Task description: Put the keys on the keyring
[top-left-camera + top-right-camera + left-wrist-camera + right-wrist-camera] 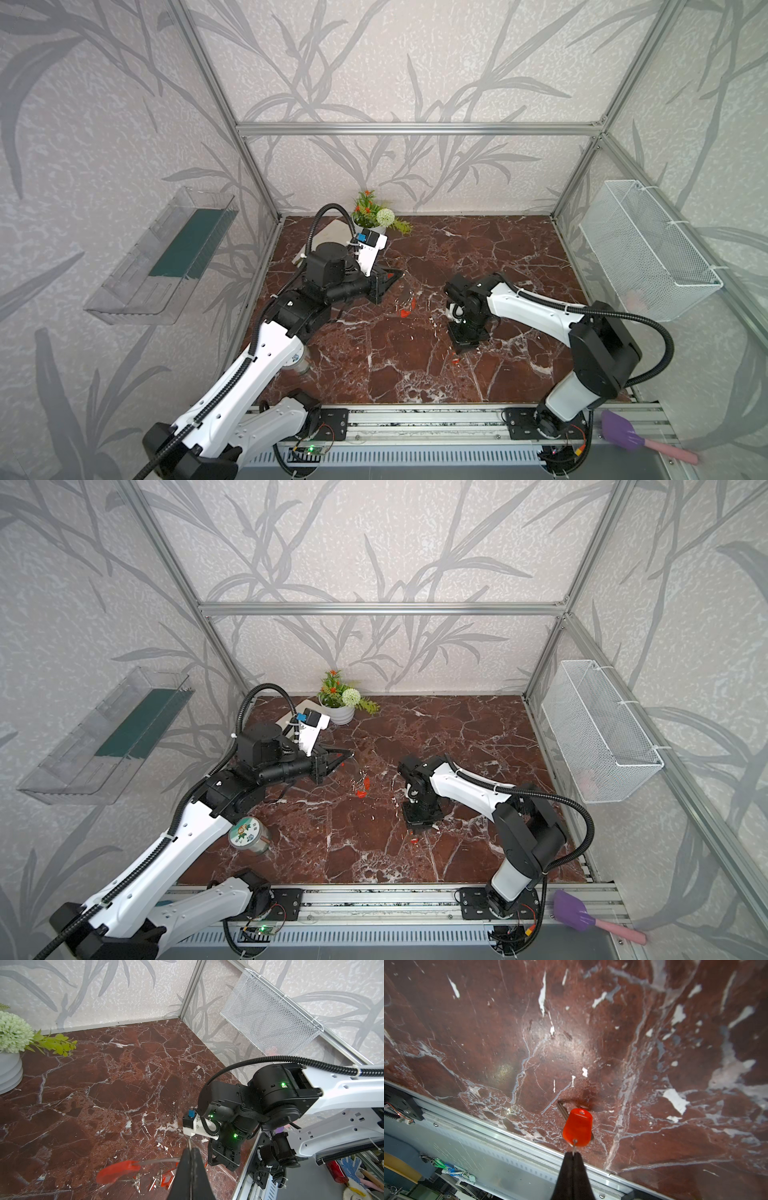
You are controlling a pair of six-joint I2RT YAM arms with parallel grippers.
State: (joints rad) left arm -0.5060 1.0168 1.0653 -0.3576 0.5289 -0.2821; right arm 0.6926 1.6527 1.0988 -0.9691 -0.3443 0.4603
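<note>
Thin steel: we clamp the keyring [118,1168] in the left tool [189,1150], a key [578,1128] by its loop in the right tool [573,1154]; either may slip.

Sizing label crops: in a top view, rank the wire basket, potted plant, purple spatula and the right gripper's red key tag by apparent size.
1. wire basket
2. potted plant and purple spatula: about alike, left unranked
3. red key tag, a tiny speck

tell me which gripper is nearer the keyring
Left. The left gripper is shut on the thin wire of the keyring, touching it. The right gripper is off to the side, apart from it, pinching a red-tagged key.
</note>
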